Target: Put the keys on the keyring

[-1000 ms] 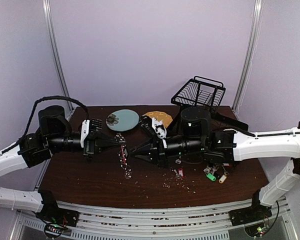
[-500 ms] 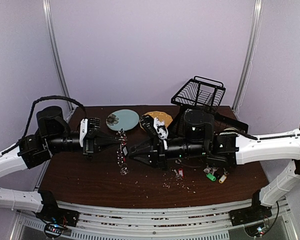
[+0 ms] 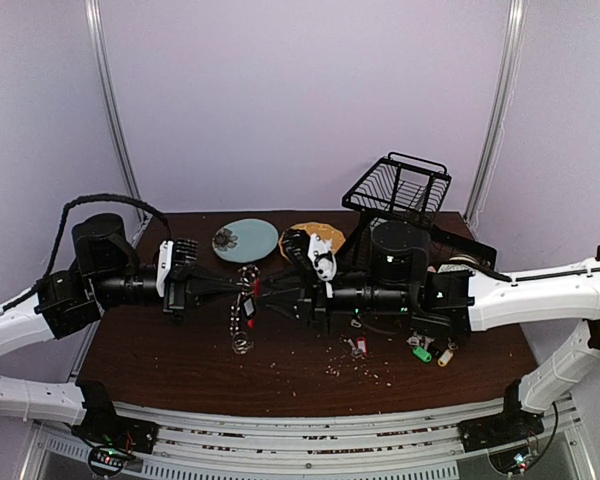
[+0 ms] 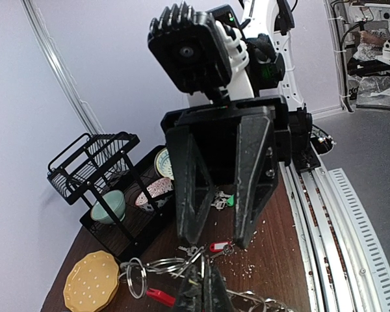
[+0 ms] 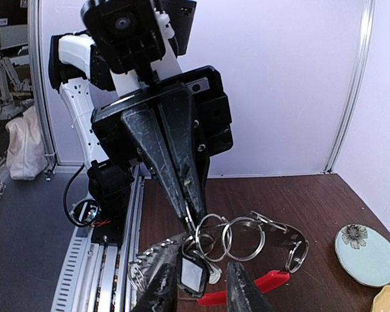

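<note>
My left gripper point(image 3: 242, 291) is shut on the keyring point(image 3: 243, 312), a loop of silver rings with a red sleeve, and holds it above the table. In the left wrist view the gripper point(image 4: 205, 273) pinches the ring wire point(image 4: 149, 266). My right gripper point(image 3: 270, 296) faces it tip to tip, open. In the right wrist view its jaws point(image 5: 198, 270) straddle a small black tag hanging among the rings point(image 5: 247, 237), without pinching it. A loose silver key with a red tag point(image 3: 358, 346) lies on the table, and it also shows in the left wrist view point(image 4: 222, 247).
A bunch with green, yellow and red tags point(image 3: 430, 350) lies at the right. A teal plate point(image 3: 245, 240) and a yellow plate point(image 3: 318, 236) sit at the back. A black dish rack point(image 3: 400, 188) stands at the back right. Crumbs dot the table's front.
My right gripper has risen, levelled and closed in on the left gripper's tip. The keyring hangs a little higher and further left.
</note>
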